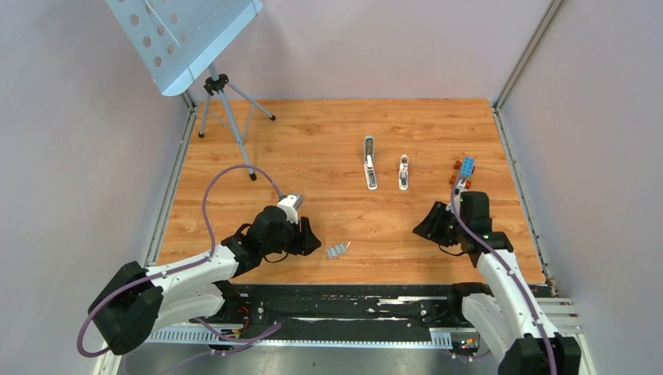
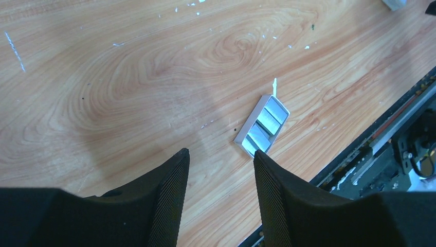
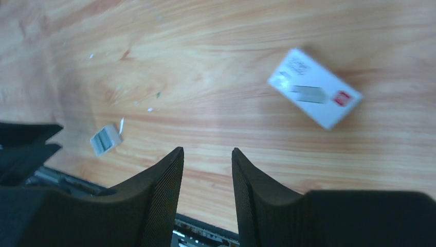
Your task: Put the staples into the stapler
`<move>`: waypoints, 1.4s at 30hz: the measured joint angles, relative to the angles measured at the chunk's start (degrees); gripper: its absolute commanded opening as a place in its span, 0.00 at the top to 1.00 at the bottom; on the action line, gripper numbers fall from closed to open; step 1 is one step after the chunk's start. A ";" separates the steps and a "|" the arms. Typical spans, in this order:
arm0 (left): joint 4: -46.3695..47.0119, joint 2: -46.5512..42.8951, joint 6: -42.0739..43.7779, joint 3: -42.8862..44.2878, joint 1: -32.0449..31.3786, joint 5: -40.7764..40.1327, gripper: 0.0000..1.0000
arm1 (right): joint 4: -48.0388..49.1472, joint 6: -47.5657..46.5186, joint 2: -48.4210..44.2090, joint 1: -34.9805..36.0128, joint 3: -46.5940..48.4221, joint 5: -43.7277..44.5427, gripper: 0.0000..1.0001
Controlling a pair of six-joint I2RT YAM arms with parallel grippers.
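The staples point(image 2: 263, 125) are silvery ribbed blocks lying in a small white tray on the wooden table, just beyond my left gripper's right fingertip. They also show in the top view point(image 1: 337, 250) and at the left of the right wrist view point(image 3: 105, 139). My left gripper point(image 2: 220, 154) is open and empty, low over the table just left of the staples point(image 1: 313, 238). The stapler point(image 1: 370, 162) lies lengthwise at mid table, with a shorter white slim piece point(image 1: 403, 172) beside it. My right gripper point(image 3: 206, 152) is open and empty, near the front right point(image 1: 426, 226).
A small white box point(image 3: 313, 95) with a red mark lies on the table ahead of my right gripper. A colourful toy-brick block point(image 1: 466, 168) stands behind the right arm. A perforated grey panel on a tripod point(image 1: 223, 109) stands at the back left. The black base rail point(image 1: 352, 301) runs along the near edge.
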 measured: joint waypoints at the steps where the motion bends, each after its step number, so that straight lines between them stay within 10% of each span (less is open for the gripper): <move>1: 0.70 -0.02 -0.72 -0.28 0.24 0.28 0.53 | 0.04 0.28 -0.24 3.39 0.68 0.39 0.57; 20: 12.17 3.54 -7.78 -6.27 2.27 6.01 0.81 | 13.44 7.32 24.11 50.12 14.29 15.91 0.62; 32: 13.35 6.25 -8.07 -6.34 2.27 7.28 0.77 | 16.41 7.96 38.47 59.52 22.60 20.48 0.67; 42: 2.14 -11.43 -5.49 -6.32 2.27 -1.97 0.73 | 16.33 8.15 43.71 61.70 26.01 21.94 0.70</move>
